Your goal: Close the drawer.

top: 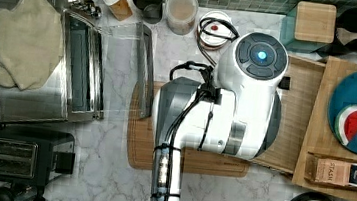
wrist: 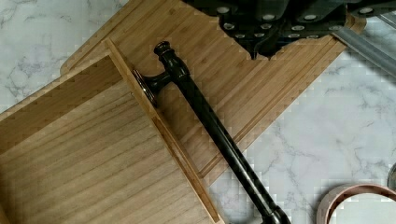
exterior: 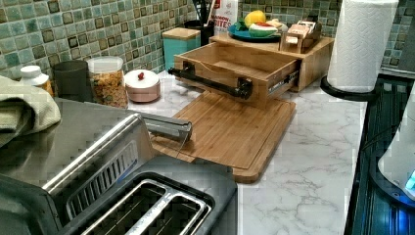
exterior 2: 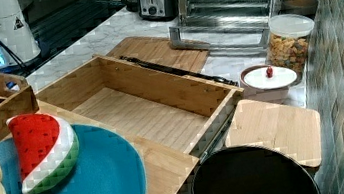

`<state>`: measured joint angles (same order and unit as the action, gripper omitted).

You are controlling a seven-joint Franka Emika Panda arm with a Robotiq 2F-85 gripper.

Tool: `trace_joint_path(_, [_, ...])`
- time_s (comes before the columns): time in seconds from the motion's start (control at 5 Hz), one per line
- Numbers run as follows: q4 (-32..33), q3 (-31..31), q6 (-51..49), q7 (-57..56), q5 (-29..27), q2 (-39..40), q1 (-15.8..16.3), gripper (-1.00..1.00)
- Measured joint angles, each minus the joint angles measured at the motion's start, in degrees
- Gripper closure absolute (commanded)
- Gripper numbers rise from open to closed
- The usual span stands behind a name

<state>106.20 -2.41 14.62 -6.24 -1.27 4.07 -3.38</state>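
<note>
Drawer is pulled all the way out, so closing it is the whole job ahead of me. Starting at my claw: in the wrist view it hangs above the cutting board, well above the black bar handle, touching nothing. It's clenched, though the tips are just a dark lump at the picture's edge.

Moving outward, the handle runs along the drawer's front panel on two posts. In the left view the drawer sticks out of the wooden stand toward the left view's left, its front overhanging the far end of the board. The inside looks bare. On top of the stand sits a blue plate with toy fruit.

Further out, near the drawer's far corner in the right view, there's a pink lidded bowl and a cereal jar. The toaster oven's door hangs open at the board's other end.

What worries me: if I push at one end of the handle instead of the middle, I'd guess the drawer twists on its slides and jams. Come in too low and I scrape the board; slip off the round bar and the push goes nowhere. Too hard a shove might rattle the plate.
</note>
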Motion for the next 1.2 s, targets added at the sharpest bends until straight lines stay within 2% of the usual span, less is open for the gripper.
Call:
trace_joint_path(0.6, [-0.5,-0.1,-0.75,-1.22,-0.08,1.81,-0.01,1.0])
trace_joint_path(1.2, [-5.65,-0.06,-1.32,-6.9,-1.05,16.91,-0.01,1.0])
